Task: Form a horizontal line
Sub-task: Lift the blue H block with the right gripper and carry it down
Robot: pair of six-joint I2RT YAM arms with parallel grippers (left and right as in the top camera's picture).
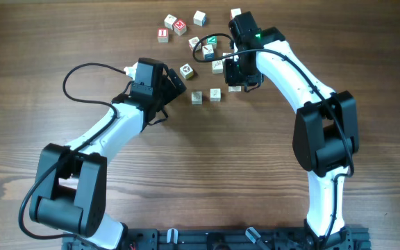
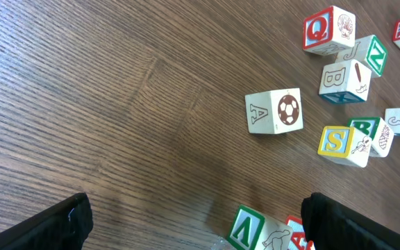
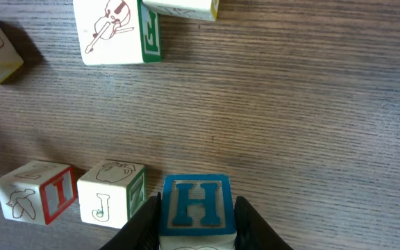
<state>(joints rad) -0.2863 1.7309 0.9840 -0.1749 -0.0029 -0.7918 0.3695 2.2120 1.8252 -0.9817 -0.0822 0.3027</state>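
Pinches H cube (image 3: 196,201) in right end effector (image 3: 196,217) just right of J cube (image 3: 106,198) to extend horizontal line (image 3: 60,196), with left end effector (image 2: 200,229) spread.

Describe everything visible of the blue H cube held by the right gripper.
The H cube is a small pale wooden block; a side face shows a blue H inside a blue frame. It stands upright, clamped on both sides by the dark fingers of the right gripper, at the end of a row, next to the J cube.
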